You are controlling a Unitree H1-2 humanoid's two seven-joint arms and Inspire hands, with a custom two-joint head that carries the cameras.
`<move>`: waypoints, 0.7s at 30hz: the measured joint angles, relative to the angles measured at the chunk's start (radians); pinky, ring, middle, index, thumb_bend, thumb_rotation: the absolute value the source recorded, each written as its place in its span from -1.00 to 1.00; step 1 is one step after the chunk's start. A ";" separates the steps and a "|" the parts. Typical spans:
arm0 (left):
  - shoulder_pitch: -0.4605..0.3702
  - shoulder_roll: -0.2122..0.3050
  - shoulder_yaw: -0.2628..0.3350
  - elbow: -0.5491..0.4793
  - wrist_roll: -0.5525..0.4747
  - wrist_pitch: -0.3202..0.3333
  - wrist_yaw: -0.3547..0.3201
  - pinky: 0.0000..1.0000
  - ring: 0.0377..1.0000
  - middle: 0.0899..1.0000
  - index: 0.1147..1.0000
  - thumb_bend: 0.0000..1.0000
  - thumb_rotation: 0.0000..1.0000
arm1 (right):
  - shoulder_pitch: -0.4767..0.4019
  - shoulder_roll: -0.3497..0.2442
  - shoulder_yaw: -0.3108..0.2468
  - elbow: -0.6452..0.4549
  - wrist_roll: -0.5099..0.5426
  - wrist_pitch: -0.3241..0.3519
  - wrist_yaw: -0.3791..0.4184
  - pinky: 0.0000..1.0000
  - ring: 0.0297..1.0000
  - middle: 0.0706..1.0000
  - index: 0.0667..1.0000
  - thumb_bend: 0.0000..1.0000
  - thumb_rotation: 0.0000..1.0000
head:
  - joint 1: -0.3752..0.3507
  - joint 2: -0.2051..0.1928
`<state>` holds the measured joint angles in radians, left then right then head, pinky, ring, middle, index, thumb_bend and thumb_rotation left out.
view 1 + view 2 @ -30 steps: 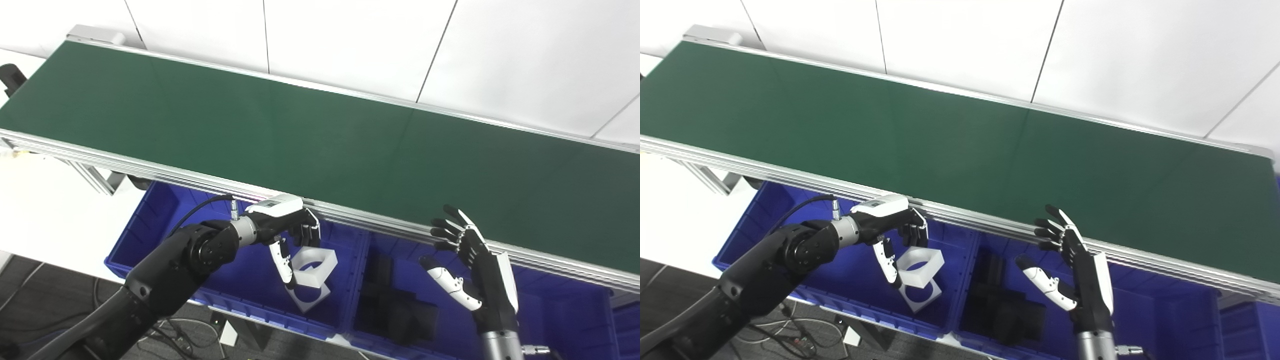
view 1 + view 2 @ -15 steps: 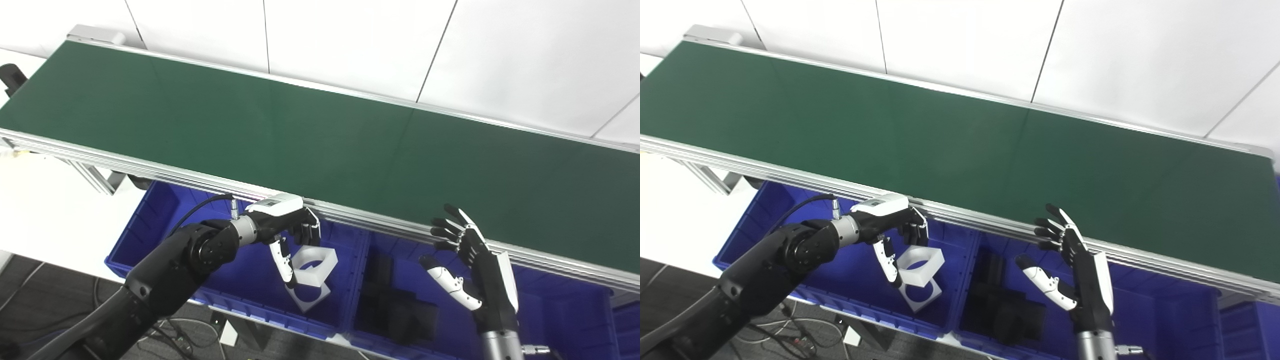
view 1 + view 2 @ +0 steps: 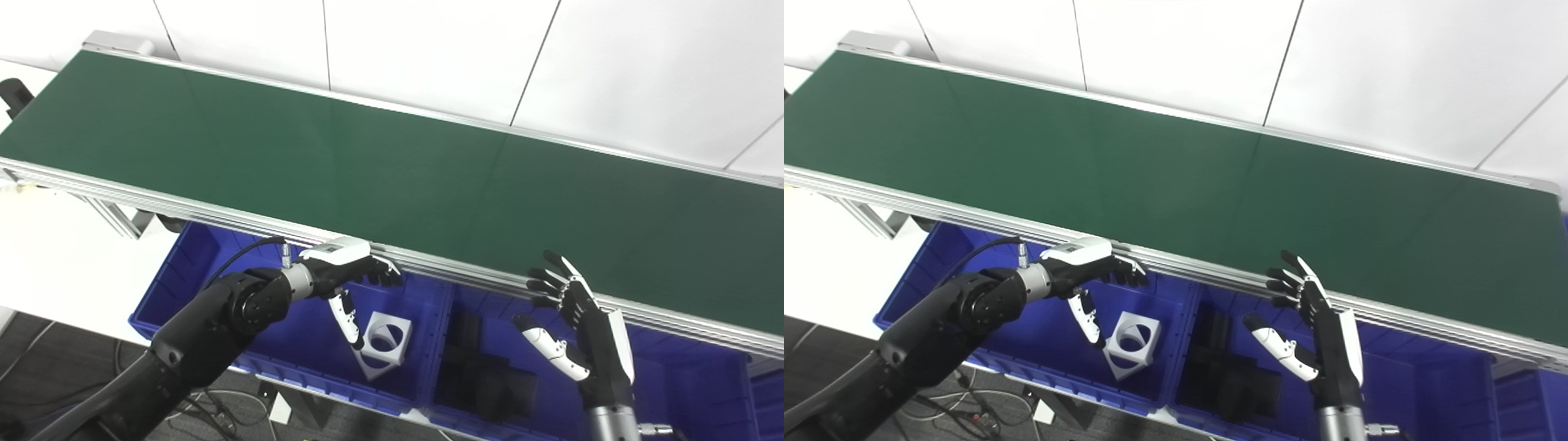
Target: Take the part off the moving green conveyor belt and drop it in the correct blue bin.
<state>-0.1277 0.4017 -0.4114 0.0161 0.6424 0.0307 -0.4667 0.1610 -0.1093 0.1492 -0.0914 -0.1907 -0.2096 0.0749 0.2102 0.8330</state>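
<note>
Left hand [image 3: 352, 278] over left blue bin [image 3: 184, 275], fingers spread, holding nothing. White part [image 3: 384, 343] lying in that bin just below hand, on top of another white piece. Right hand [image 3: 572, 321] splayed wide, empty, near belt [image 3: 392, 165] edge. Dark parts [image 3: 484, 367] in middle bin.

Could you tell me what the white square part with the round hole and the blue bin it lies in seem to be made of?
White square part with a round hole: probably matte plastic; uniform, slightly translucent edges. Blue bin: likely moulded plastic; glossy, ribbed walls.
</note>
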 measured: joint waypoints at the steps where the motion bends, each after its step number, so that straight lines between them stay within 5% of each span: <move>1: 0.000 0.000 0.000 -0.001 0.001 0.002 -0.002 0.55 0.54 0.52 0.58 0.74 -0.79 | 0.000 0.000 0.000 0.000 0.000 0.000 0.000 0.31 0.47 0.52 0.75 0.28 0.00 | 0.000 0.000; 13: 0.004 0.000 0.004 -0.014 0.013 0.021 -0.014 0.51 0.51 0.49 0.55 0.78 -0.63 | 0.002 0.000 0.000 0.000 -0.002 0.000 0.000 0.30 0.47 0.53 0.75 0.27 -0.02 | -0.015 -0.018; 21: 0.044 -0.009 0.071 -0.073 -0.115 0.014 -0.003 0.40 0.46 0.45 0.49 0.86 -0.53 | 0.008 0.000 0.000 0.005 0.004 0.000 0.000 0.33 0.49 0.54 0.76 0.26 -0.08 | -0.038 -0.046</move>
<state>-0.0836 0.3927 -0.3405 -0.0572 0.5269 0.0446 -0.4702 0.1693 -0.1097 0.1496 -0.0860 -0.1867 -0.2098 0.0745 0.1719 0.7870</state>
